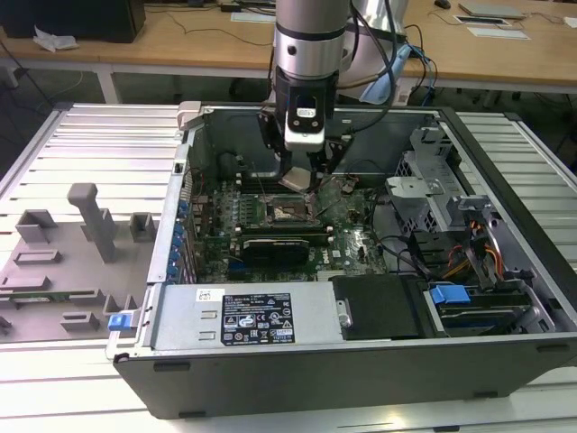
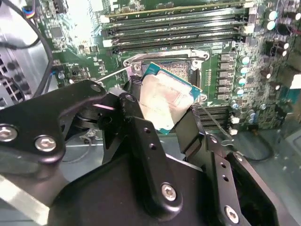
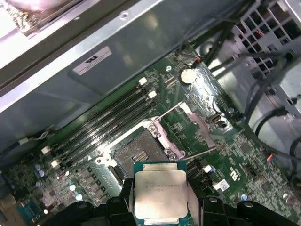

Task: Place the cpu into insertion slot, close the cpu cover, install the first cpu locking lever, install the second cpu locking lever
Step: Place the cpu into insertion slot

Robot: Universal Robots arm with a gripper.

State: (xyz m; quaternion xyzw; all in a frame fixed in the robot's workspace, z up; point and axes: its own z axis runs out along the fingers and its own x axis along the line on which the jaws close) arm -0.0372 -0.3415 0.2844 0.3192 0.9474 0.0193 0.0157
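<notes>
While the fingers (image 2: 141,131) pinch the cpu (image 2: 165,100) by two opposite edges, the gripper (image 1: 297,176) hangs inside the open computer case (image 1: 361,361), chip tilted, just above the bare insertion slot (image 3: 138,153), not seated.

Your exterior view stands off the arm (image 1: 311,36), raised and set back from the open computer case (image 1: 270,316) on the slatted counter (image 1: 90,144). It looks down and across, far enough off that the whole case fits in. Both wrist views ride close above the motherboard (image 1: 352,244). In the second wrist view you look steeply down past the black tool (image 2: 161,104) onto the cpu (image 2: 167,99) it grips, with the insertion slot (image 2: 171,70) just beyond it and the memory slots (image 2: 174,28) farther off. In the first wrist view you look obliquely over the cpu (image 3: 161,190) toward the case wall (image 3: 141,52). All three views share the cpu, insertion slot and memory slots.
</notes>
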